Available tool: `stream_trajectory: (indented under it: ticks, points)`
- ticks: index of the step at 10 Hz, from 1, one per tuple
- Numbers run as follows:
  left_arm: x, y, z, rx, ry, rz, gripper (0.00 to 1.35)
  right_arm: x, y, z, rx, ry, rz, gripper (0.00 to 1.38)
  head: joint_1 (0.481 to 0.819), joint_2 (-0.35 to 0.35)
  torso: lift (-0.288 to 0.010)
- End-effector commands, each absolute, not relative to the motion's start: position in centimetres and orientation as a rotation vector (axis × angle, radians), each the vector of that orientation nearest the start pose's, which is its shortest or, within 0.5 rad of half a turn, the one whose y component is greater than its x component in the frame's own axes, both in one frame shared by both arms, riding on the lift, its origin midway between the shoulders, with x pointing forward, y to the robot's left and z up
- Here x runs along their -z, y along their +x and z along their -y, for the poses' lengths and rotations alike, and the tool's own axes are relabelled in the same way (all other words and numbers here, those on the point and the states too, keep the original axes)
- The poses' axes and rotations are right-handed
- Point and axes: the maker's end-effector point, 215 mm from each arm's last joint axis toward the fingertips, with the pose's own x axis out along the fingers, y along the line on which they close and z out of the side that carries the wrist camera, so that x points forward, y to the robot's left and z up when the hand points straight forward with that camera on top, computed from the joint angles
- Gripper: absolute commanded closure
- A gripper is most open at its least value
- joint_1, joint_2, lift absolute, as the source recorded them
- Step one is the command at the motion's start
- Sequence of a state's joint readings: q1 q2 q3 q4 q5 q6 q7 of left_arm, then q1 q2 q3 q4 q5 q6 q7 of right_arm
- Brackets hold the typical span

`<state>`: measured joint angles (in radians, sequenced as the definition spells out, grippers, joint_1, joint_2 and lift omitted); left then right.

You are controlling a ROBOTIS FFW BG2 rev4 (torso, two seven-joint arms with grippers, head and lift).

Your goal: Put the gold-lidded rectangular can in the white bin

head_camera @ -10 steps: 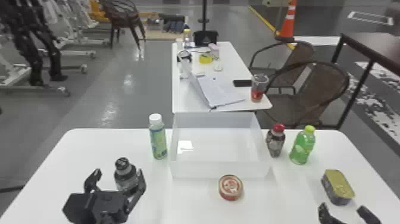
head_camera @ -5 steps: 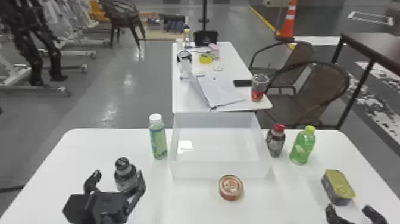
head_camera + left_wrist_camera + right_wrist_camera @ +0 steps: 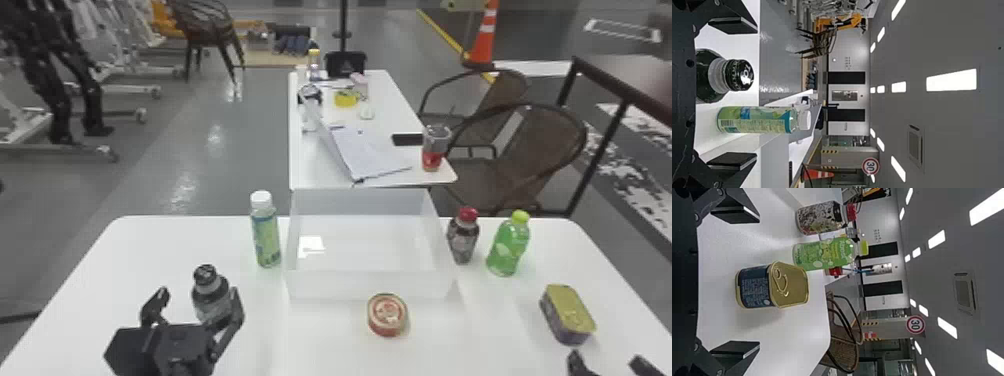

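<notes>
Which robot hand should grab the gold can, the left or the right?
Probably the right: the right gripper is open, close to the can. The left gripper is far across the table, beside the dark bottle.

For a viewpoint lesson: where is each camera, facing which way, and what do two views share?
Head view: on the head, forward and down at the white bin; left gripper, right gripper show.
Left wrist view: on that wrist, past its fingers at the white-capped bottle.
Right wrist view: likewise, at the gold-lidded can.
Head and right wrist share the can.
</notes>
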<state>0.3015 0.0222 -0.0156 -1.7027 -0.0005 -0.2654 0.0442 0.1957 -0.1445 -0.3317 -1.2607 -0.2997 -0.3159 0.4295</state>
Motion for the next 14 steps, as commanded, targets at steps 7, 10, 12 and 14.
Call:
stream_trajectory:
  ticks: [7,10,12,14]
  points:
    - [35.4,49.4,-23.3,-0.023,0.012,0.095,0.16,47.2,50.6,41.8,-0.018,0.083,-0.103,0.17,0.549,0.000,-0.100]
    - [35.4,49.4,-23.3,-0.026,0.008,0.098,0.16,47.9,51.8,41.4,-0.026,0.084,-0.119,0.17,0.549,0.000,-0.100]
    - [35.5,49.4,-23.4,-0.026,0.007,0.100,0.16,47.6,52.7,41.2,-0.025,0.086,-0.110,0.17,0.549,0.000,-0.100]
    - [35.3,49.4,-23.3,-0.023,0.007,0.103,0.16,47.4,53.6,41.2,-0.028,0.079,-0.112,0.17,0.549,0.000,-0.100]
